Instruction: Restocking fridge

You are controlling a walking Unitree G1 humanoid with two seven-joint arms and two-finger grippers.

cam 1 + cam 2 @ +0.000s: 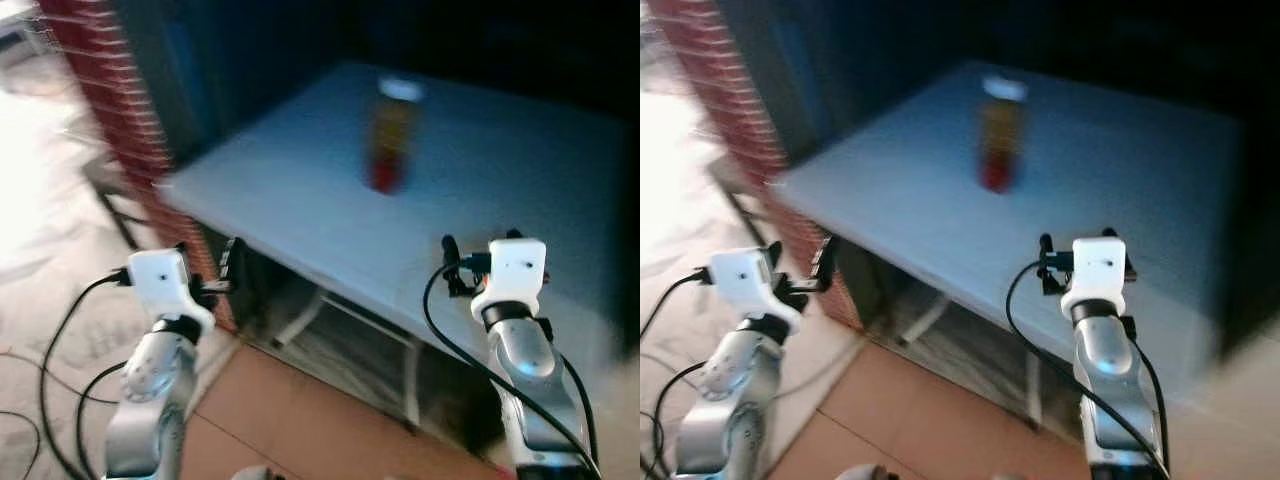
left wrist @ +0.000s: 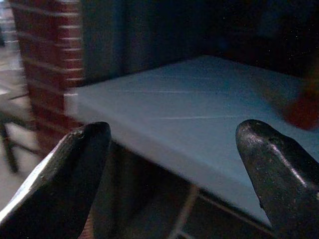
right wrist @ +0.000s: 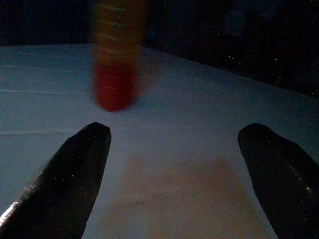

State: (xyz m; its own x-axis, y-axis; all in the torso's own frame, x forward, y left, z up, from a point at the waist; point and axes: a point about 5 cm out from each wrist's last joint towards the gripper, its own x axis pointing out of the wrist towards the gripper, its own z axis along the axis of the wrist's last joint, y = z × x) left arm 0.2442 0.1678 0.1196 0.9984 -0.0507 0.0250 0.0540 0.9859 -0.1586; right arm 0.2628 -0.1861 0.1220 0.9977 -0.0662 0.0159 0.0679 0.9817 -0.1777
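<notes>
- Brick pillar (image 1: 105, 90): red, at the far left, next to the table's left corner.
- Cables (image 1: 55, 360): black, lying on the floor beside the left arm.
- Left gripper (image 2: 169, 174): held off the table's left corner, over the floor; fingers spread wide apart, nothing between them. The left wrist view looks along the table edge and catches the dark space below the top, with a pale frame bar.
- Table (image 1: 300, 190): pale blue-grey top, dark background behind it; the head views show a light metal frame (image 1: 340, 330) underneath.
- Bottle (image 1: 393, 135): upright near the middle of the table, white cap, yellow body, red base; blurred. Contents cannot be told.
- Right gripper (image 3: 174, 174): above the table's near edge, well apart from the bottle; fingers wide open and empty. The right wrist view shows the bottle ahead and a brownish patch (image 3: 184, 194) on the tabletop.
</notes>
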